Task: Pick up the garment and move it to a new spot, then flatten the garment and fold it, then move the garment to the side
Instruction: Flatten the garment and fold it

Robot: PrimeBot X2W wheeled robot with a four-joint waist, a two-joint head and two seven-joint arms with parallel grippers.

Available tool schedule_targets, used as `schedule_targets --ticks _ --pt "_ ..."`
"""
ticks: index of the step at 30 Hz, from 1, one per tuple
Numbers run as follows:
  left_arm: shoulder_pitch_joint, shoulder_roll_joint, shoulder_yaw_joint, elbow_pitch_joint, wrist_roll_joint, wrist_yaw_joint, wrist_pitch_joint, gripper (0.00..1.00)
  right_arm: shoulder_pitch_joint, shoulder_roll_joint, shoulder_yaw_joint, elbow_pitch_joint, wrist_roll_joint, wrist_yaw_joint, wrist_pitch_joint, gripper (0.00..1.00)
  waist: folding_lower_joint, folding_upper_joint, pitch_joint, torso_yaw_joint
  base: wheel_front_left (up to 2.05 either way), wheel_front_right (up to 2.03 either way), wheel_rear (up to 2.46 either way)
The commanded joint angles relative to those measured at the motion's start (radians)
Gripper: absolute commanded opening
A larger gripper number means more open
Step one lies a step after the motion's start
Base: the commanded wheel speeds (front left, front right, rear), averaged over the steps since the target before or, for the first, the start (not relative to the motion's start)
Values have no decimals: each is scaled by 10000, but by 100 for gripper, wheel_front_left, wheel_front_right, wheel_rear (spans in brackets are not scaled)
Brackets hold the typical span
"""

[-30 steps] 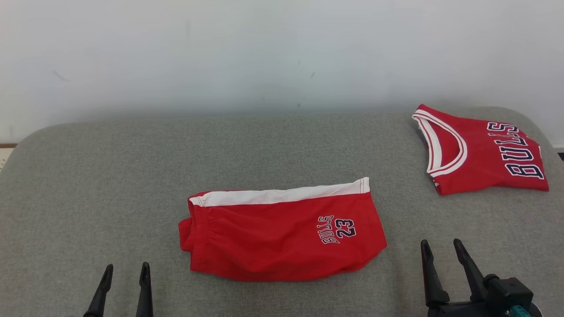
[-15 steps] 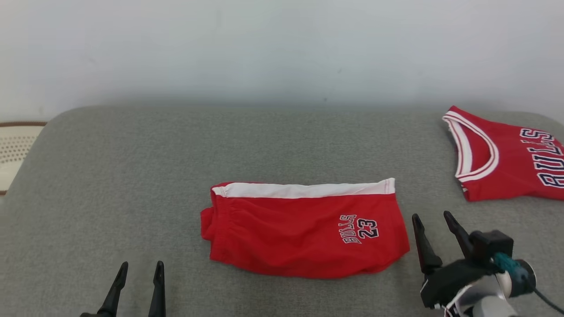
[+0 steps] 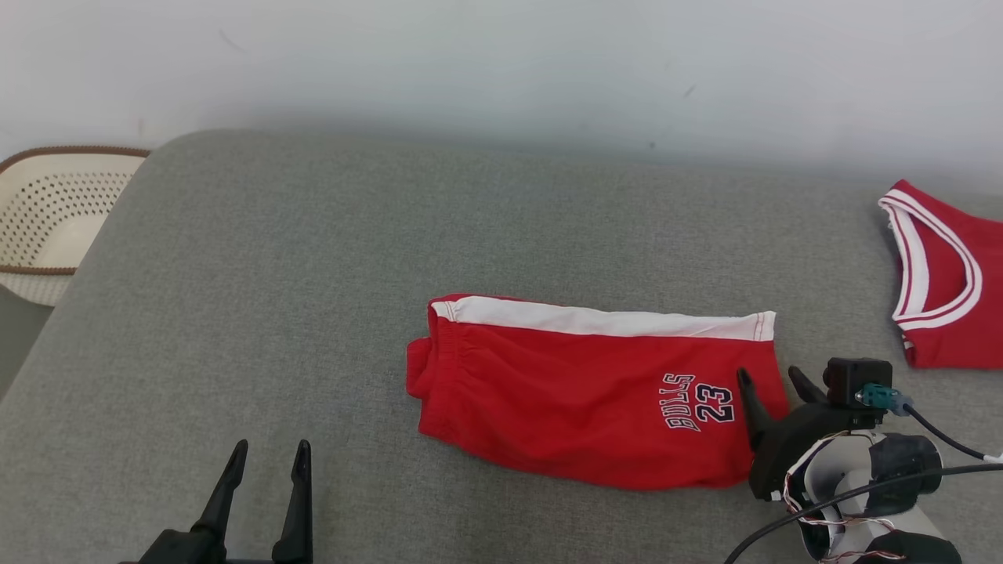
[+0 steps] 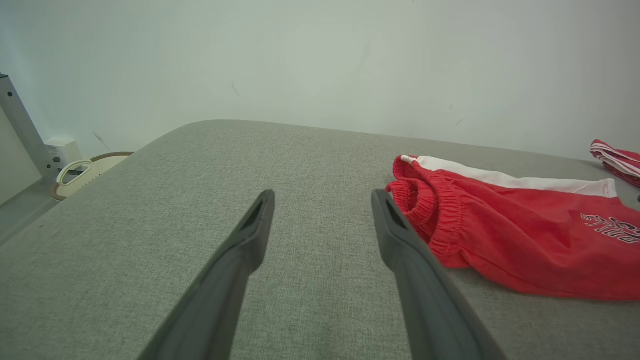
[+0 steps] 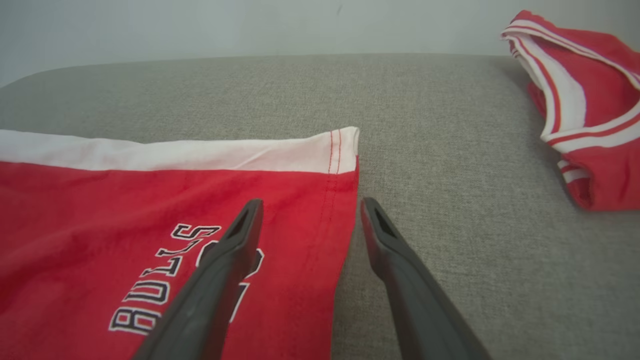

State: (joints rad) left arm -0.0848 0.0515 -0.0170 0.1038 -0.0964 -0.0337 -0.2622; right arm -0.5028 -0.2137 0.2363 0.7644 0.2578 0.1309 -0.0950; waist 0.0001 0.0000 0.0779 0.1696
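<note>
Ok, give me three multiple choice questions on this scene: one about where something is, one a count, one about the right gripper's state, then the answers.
1. Where is the basket relative to the shorts?
A) far to their left, past the end of the grey surface
B) on top of them
C) to their right

2. How many red garments lie on the grey surface?
A) one
B) two
C) three

3. The right gripper is:
A) shut on the shorts
B) open, fingers astride the shorts' hem edge
C) shut and empty

Answers:
1 A: the basket sits at the head view's far left, off the surface.
2 B: the shorts and a jersey.
3 B: the right wrist view shows the fingers spread.
</note>
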Motion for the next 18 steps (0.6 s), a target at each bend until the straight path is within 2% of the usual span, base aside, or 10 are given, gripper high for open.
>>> schedule_targets --ticks 1,8,12,18 --pt "-49 -2 -18 56 -115 43 -34 100 -78 -23 25 198 82 -6 32 100 -1 0 138 142 0 0 0" --pt "-100 -4 42 5 -157 137 -34 100 -556 191 73 1229 253 -6 -62 100 -1 0 238 99 0 0 0" --pt "-143 -4 64 59 -159 137 -34 100 -637 353 273 1698 576 -6 343 100 -1 0 203 10 0 0 0" --pt "-100 -5 38 45 -171 132 -34 100 -727 508 565 1765 1196 -6 531 100 -1 0 146 -100 0 0 0"
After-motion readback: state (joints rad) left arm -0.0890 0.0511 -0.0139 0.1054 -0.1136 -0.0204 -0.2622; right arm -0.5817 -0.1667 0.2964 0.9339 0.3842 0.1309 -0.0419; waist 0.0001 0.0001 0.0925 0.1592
